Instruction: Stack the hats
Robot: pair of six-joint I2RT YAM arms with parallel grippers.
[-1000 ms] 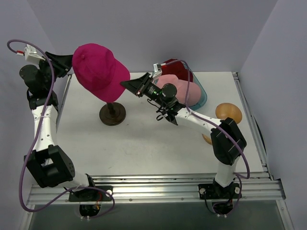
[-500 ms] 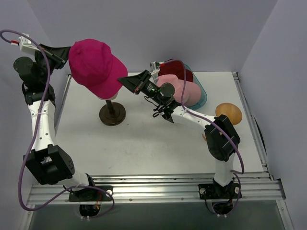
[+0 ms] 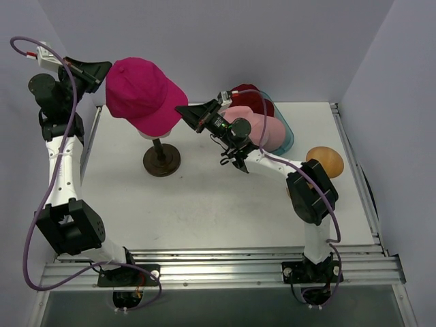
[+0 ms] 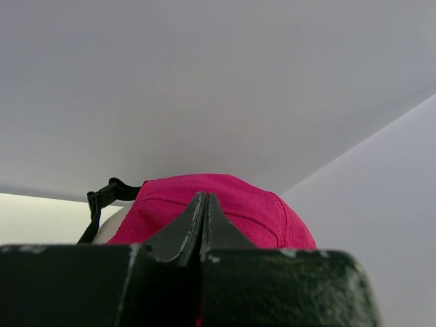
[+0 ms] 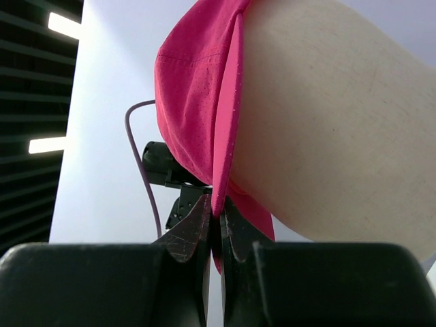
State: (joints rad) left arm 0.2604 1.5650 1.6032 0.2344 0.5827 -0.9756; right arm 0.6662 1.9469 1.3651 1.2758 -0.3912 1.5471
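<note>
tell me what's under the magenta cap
A cream head form sits inside the magenta cap, on a dark stand. From above, the cap covers nearly all of the form; its top cannot be seen.

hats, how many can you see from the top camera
3 clearly: magenta cap on the head form at the left; dark red hat and pale pink hat in the teal tray at the back. The pink mass may be two hats overlapping.

The white table (image 3: 204,204) carries the round dark base of a stand (image 3: 162,161) at left centre. A clear teal tray (image 3: 289,139) sits toward the far right, and a tan egg-shaped head form (image 3: 325,161) lies near the right edge.
</note>
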